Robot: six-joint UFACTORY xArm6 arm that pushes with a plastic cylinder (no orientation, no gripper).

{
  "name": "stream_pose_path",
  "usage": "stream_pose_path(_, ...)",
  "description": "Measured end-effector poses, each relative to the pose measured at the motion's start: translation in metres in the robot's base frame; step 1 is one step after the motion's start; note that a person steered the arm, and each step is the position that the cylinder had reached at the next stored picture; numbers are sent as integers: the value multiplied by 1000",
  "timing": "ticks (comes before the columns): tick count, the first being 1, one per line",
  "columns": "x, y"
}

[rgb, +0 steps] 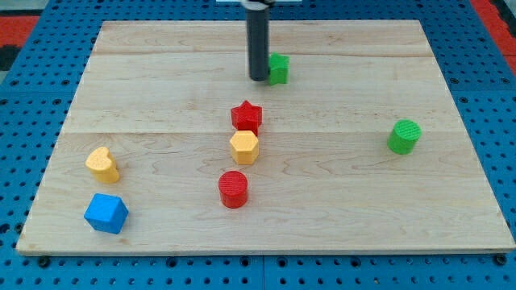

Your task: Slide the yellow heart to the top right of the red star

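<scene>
The pale, grained wooden table [161,80] carries smooth plastic blocks. The yellow heart [102,164] sits near the table's left edge, toward the bottom-left corner, its lobes toward the top left and its point toward the bottom right. The red star [247,117] stands mid-table, touching a yellow hexagon [243,147] below it. The arm has no claw; its dark rod's tip [259,79] rests near the top edge, just beside a green block [279,68].
</scene>
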State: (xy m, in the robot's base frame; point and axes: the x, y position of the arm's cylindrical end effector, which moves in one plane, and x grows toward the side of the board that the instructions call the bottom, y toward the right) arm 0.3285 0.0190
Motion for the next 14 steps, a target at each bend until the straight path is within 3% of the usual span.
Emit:
stream_pose_path(1,-6,57)
stream_pose_path(2,-25,1)
stream_pose_path(3,-12,-119)
stream_pose_path(4,50,-249)
stream_pose_path(5,112,-323)
stream_pose_path(7,212,-254)
stream_pose_path(8,214,-239)
stream_pose_path(10,169,-199)
stream_pose_path(12,194,-150)
stream_pose_path(14,93,-152)
